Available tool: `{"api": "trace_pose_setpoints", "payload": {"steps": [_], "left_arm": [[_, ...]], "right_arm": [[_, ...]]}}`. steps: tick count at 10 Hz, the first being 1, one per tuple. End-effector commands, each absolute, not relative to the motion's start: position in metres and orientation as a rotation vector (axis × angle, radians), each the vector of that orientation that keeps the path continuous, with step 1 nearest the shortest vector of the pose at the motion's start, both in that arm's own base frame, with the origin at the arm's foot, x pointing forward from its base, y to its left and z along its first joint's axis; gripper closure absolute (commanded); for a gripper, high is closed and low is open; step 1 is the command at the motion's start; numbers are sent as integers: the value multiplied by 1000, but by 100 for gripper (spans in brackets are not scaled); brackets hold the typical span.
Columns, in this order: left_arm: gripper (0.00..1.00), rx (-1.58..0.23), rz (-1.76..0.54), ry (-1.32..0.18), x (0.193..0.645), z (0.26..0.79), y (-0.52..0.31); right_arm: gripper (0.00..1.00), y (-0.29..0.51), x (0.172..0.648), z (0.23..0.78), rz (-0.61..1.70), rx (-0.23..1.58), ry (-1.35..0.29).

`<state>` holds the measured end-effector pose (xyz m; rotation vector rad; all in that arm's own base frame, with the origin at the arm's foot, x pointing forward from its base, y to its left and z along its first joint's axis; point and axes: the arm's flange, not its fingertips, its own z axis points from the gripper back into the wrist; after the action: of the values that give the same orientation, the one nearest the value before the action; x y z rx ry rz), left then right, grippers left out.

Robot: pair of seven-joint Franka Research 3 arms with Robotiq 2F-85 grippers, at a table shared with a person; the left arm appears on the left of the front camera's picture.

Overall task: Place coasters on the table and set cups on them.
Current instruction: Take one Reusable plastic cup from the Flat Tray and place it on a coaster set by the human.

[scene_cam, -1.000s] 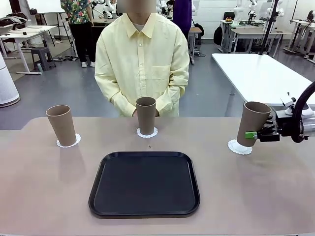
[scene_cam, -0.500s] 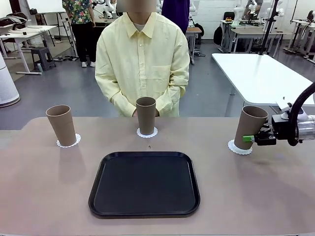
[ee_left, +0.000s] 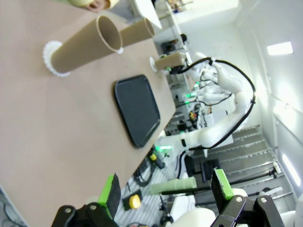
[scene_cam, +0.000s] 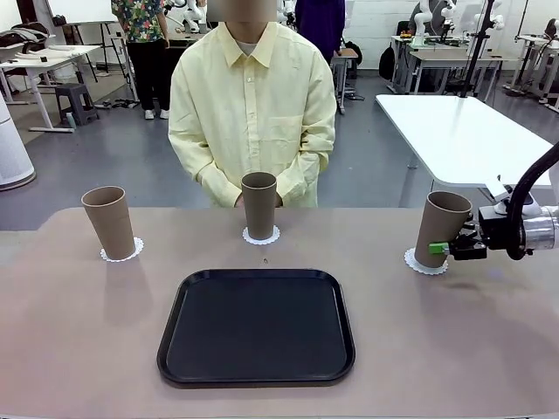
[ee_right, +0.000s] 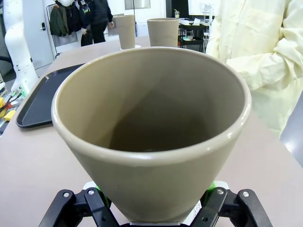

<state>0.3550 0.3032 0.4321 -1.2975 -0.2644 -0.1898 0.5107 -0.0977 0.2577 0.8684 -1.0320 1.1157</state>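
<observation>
Three brown cups stand at the far side of the table (scene_cam: pixel 79 349), each on a white coaster. The left cup (scene_cam: pixel 109 223) is on the left coaster (scene_cam: pixel 121 254). In front of the person, the middle cup (scene_cam: pixel 258 205) is on the middle coaster (scene_cam: pixel 261 236). My right gripper (scene_cam: pixel 445 249) is shut on the right cup (scene_cam: pixel 441 230), which leans slightly with its base at the right coaster (scene_cam: pixel 424 262). In the right wrist view this cup (ee_right: pixel 151 127) sits between the fingers (ee_right: pixel 102 198). My left gripper (ee_left: pixel 165 191) is open with nothing in it, off the table's edge.
A black tray (scene_cam: pixel 256 326) lies in the near middle of the table. The person (scene_cam: pixel 253 113) stands at the far side with hands clasped behind the middle cup. A white-topped table (scene_cam: pixel 463 131) is at the back right.
My right gripper has lowered the right cup toward its coaster, and the cup now stands more nearly upright. The other cups, the tray and the person have not moved.
</observation>
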Motion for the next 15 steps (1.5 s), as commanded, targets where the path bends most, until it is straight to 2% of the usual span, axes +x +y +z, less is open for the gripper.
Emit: {"api": "trace_pose_setpoints", "payload": {"steps": [1, 9, 10, 15], "left_arm": [[0, -1295, -186, -266, 354, 434, 304], [0, -1295, -186, -266, 354, 434, 304], [0, -1295, -186, -266, 354, 434, 304], [0, -1295, -186, -266, 354, 434, 304]], "right_arm": [[18, -95, 521, 253, 1089, 853, -1032], [18, -92, 526, 243, 1076, 873, -998], [0, -93, 526, 243, 1078, 876, -992], [0, -93, 522, 245, 1107, 858, -928]]}}
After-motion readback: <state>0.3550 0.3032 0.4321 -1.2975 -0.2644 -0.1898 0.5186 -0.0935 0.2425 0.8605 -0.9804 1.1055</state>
